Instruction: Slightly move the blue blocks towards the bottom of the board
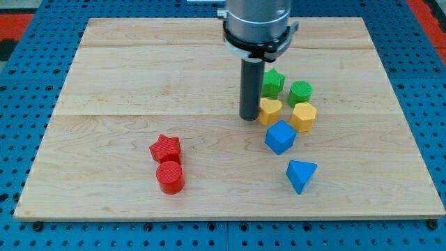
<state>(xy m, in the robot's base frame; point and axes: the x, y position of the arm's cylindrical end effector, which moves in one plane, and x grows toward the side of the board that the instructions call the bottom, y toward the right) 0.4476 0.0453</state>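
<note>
My tip [249,118] sits on the wooden board [125,77] a little to the view's right of centre, at the end of a dark upright rod hanging from the grey arm body [256,21] at the view's top. No gripper here, just the rod, so nothing to spread or pinch. Tip is just to the view's left of the yellow heart block [270,110], looks touching or nearly so, can't tell which. The blue cube [280,137] lies below and to the view's right of the tip, near but apart from it, just under the yellow heart. The blue triangle block [301,174] is further toward the view's bottom, apart from the cube and well apart from the tip. Yellow hexagon block [304,116] sits just right of the heart, close above the blue cube's right corner. Green star block [272,83] is above the heart, beside the rod; green round block [300,91] is right of the star, above the hexagon. Red star block [165,148] and red cylinder [169,177] are on the view's left-lower part, touching each other, cylinder below the star, well apart from the tip and the blue blocks. Blue pegboard surface [21,118] surrounds the board.
</note>
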